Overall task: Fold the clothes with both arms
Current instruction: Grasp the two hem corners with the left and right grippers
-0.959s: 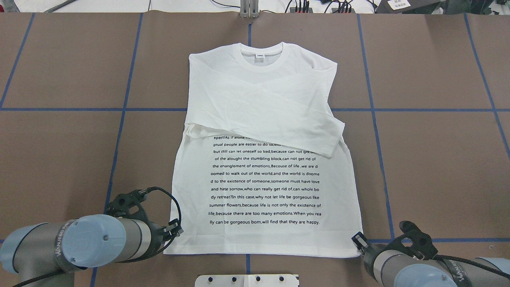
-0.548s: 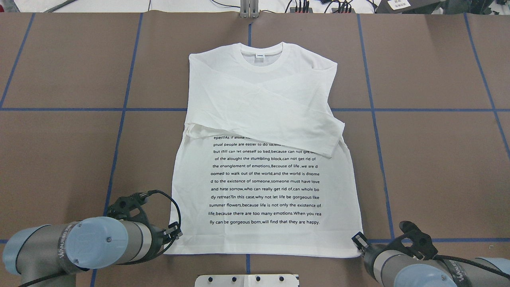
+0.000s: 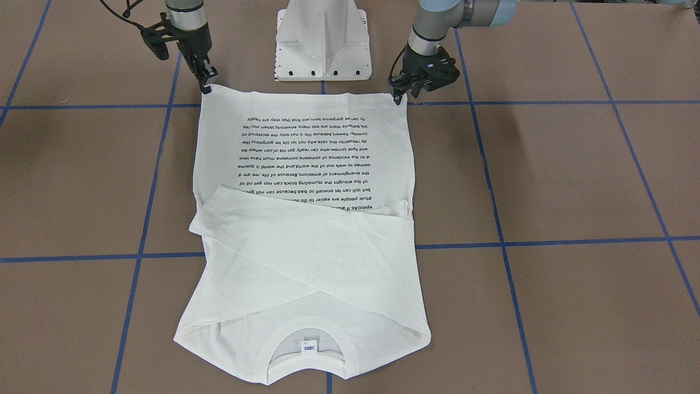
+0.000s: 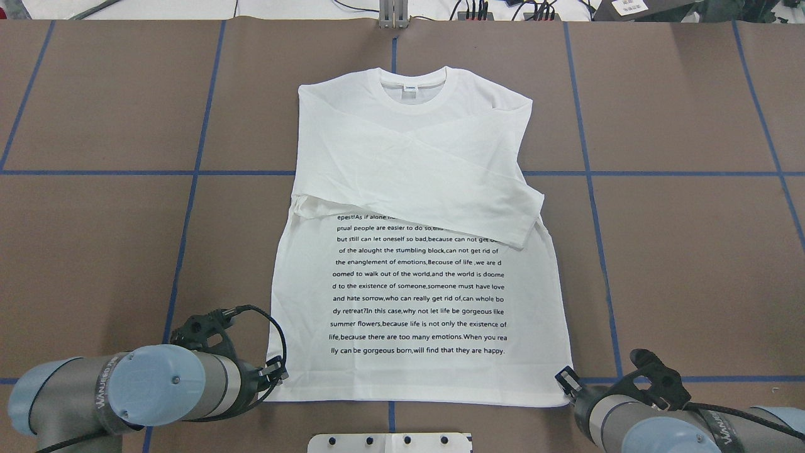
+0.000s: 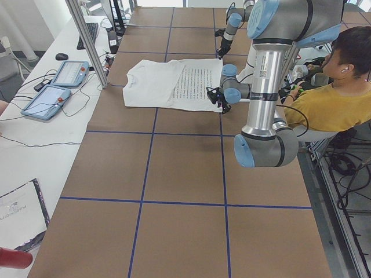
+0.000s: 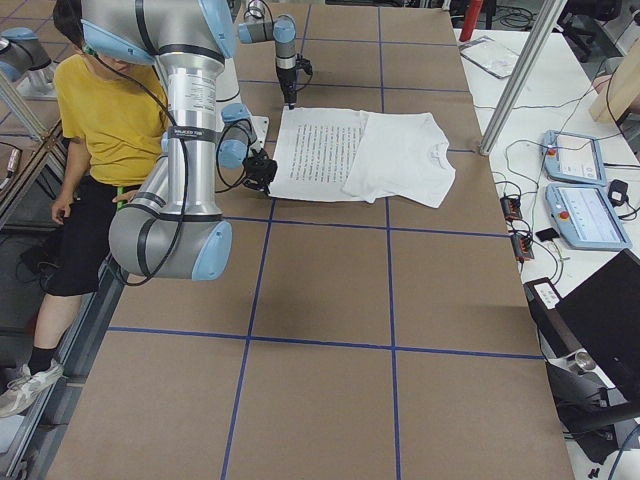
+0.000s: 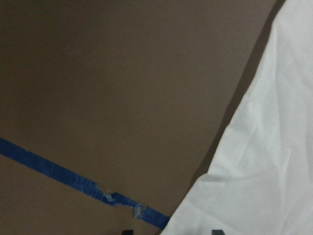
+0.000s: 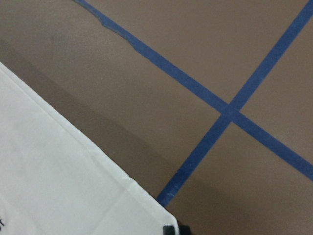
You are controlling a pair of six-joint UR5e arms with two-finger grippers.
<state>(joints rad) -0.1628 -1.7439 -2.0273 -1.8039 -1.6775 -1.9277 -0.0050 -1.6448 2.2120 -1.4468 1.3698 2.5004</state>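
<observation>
The white long-sleeved T-shirt lies flat on the brown table, text side up, collar at the far end and both sleeves crossed over the chest. My left gripper is low at the hem's left corner. In the left wrist view its fingertips stand wide apart, open, with the cloth corner between them. My right gripper is at the hem's right corner. The right wrist view shows its fingertips close together on the very tip of the cloth. From across the table the left gripper and the right gripper touch the two hem corners.
The white pedestal base stands between the arms, just behind the hem. Blue tape lines grid the table. A seated person in a yellow shirt is behind the robot. Tablets and a metal post sit beyond the far edge.
My left arm has slid a little toward the robot's base, and its gripper has settled at the hem's left corner. The right arm and the shirt have stayed still.
</observation>
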